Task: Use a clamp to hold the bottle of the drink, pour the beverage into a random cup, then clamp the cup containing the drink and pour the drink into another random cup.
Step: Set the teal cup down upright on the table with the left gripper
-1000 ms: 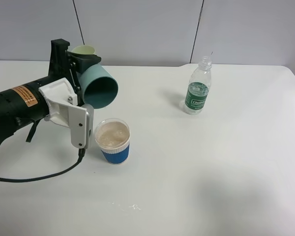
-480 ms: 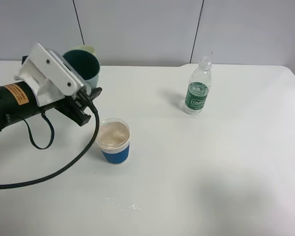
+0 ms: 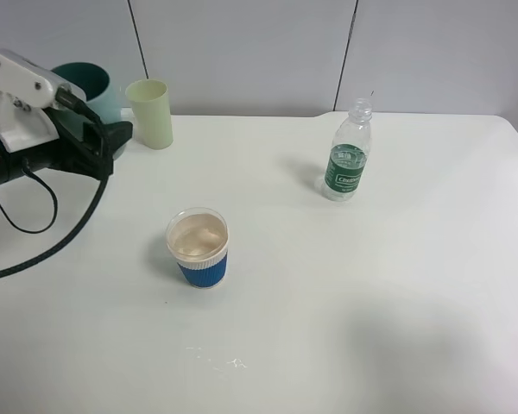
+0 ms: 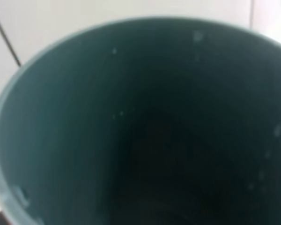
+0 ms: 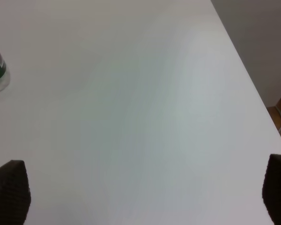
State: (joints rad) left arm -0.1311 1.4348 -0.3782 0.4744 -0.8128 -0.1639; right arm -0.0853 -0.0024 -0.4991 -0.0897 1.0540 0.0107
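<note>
Your left gripper (image 3: 112, 138) had its fingers clamped on the teal-green cup (image 3: 85, 79), upright at the far left of the worktop (image 3: 371, 302), just beside the pale yellow-green tumbler (image 3: 150, 113). In the left wrist view the cup's dark inside (image 4: 145, 136) filled the picture, with only a few droplets on the wall, so I judged the second pour done. The blue-banded cup (image 3: 198, 247) stood well apart, nearer the middle, with liquid showing inside. The bottle (image 3: 348, 153) stood upright toward the far right, uncapped and seemingly near empty.

Your right gripper (image 5: 140, 192) hung with its fingers wide apart over bare worktop, holding nothing; the bottle's base just showed at the edge of its wrist view.

The step in hand looked like setting the teal cup down. To do it well, you needed to keep the cup vertical, lower it until the base sat flat, and only then part the fingers. You needed to leave a gap to the yellow-green tumbler so that neither cup nor fingers nudged it on release.

The cup's base was hidden behind the arm, so I could not tell whether it touched the worktop. The left fingers' contact was not visible. A small wet patch (image 3: 216, 360) lay near the front edge.
</note>
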